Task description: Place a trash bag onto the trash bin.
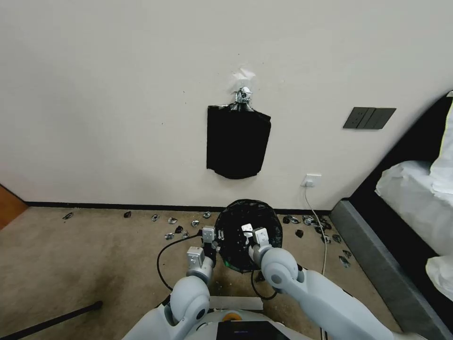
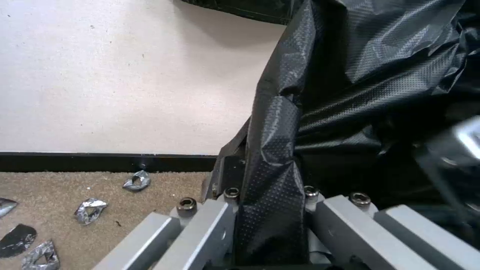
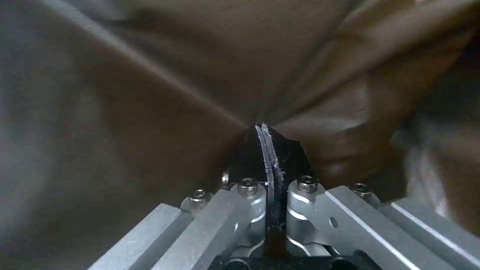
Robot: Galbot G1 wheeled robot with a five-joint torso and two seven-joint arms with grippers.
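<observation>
Both grippers, left [image 1: 213,234] and right [image 1: 251,233], you see clenched on the trash bag [image 1: 257,218], low over the beige carpet [image 1: 85,255] near the white wall [image 1: 118,94], scraps [image 1: 177,229] littering the baseboard.

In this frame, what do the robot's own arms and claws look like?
Both arms have glossy pale blue-grey shells with rounded ball-like joints. The left claw and right claw sit on boxy light-grey metal wrist blocks. Up close, each claw has flat grey aluminium finger bars, hex-socket screws and black pads. A black cable loops through the air from each wrist back to its arm.
</observation>
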